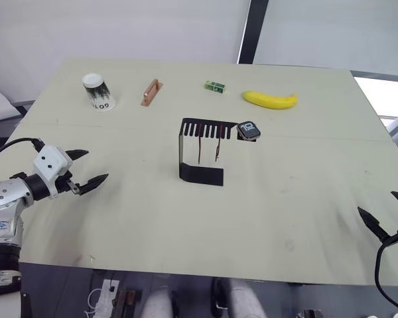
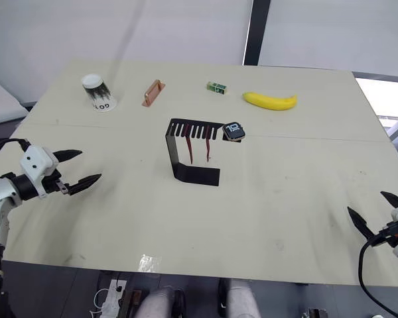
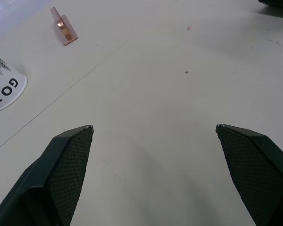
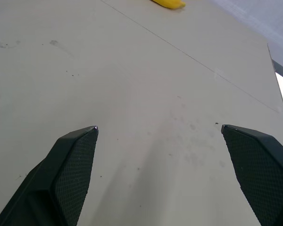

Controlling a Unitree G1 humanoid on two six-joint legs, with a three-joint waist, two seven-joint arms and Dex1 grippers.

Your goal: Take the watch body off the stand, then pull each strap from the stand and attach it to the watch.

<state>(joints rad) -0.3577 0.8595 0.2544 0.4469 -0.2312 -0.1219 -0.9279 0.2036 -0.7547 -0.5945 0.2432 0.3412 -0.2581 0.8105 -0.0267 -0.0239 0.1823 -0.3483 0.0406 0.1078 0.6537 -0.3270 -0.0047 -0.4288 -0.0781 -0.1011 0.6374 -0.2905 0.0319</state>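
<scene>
The black C-shaped stand (image 1: pixel 200 173) sits at the middle of the table. The watch body (image 1: pixel 249 130), small and dark with light digits, rests on the right end of its slotted top plate. Two dark-red straps (image 1: pixel 199 147) (image 1: pixel 218 148) hang from the slots. My left gripper (image 1: pixel 86 168) is open above the table's left side, well away from the stand, with nothing between its fingers (image 3: pixel 70 155). At the right front edge my right gripper (image 1: pixel 385 212) hovers open and empty, its fingers (image 4: pixel 75 160) spread wide over bare table.
Along the far side lie an overturned paper cup (image 1: pixel 97 91), a copper-coloured bar (image 1: pixel 150 92), a small green block (image 1: pixel 215 85) and a banana (image 1: pixel 270 99). The beige table (image 1: pixel 298 199) has open surface on both sides of the stand.
</scene>
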